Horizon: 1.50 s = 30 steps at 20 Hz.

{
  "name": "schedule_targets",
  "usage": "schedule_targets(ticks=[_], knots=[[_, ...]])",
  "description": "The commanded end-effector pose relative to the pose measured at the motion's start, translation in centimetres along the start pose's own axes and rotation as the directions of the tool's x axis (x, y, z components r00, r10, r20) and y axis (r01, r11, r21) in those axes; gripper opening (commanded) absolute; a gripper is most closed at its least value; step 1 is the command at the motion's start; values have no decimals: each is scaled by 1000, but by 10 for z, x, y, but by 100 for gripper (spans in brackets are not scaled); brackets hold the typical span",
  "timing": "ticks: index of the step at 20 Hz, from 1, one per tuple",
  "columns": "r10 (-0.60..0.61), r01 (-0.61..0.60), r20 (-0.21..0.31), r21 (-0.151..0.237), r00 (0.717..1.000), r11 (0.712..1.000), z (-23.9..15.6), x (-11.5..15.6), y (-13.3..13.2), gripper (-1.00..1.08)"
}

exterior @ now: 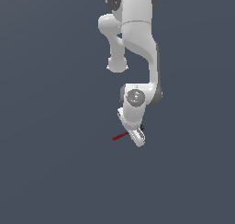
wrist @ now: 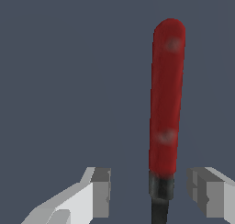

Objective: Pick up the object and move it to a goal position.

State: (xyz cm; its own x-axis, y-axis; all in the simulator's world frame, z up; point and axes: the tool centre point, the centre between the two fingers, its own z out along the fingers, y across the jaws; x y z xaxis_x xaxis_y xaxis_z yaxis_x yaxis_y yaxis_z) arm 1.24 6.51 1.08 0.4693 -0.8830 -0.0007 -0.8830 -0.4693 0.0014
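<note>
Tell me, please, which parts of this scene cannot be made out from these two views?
- Stick's black head: the wrist view's edge cuts off the dark shaft; in the exterior view the gripper covers part of that end, with only a bit of black showing besides the red handle.
- Contact: the fingers flank the shaft with gaps visible; whether the stick rests on the floor is unclear.
- Goal position: no marker shows in either view.

The gripper (wrist: 149, 193) straddles the tool (wrist: 166, 103), with a gap between each finger and the dark shaft. Bare grey floor (exterior: 55, 172) lies open on every side. Only the arm (exterior: 137, 44) itself rises above.
</note>
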Motion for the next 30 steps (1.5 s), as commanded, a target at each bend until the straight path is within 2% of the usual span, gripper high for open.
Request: schedule_targets(ticks=[1,12,17,23,30], knots=[[0,0,0,1,1000,1000,0,0,-1,-100],[1,-1,-1,1,1000,1000,-1,2,0,-100],[1,-1,-1,1,1000,1000,-10,10,9,-100],[1,-1,0,2,1000,1000,-35,32,32,-100],[1,-1,1,2,1000,1000,-82,73,73,-100]])
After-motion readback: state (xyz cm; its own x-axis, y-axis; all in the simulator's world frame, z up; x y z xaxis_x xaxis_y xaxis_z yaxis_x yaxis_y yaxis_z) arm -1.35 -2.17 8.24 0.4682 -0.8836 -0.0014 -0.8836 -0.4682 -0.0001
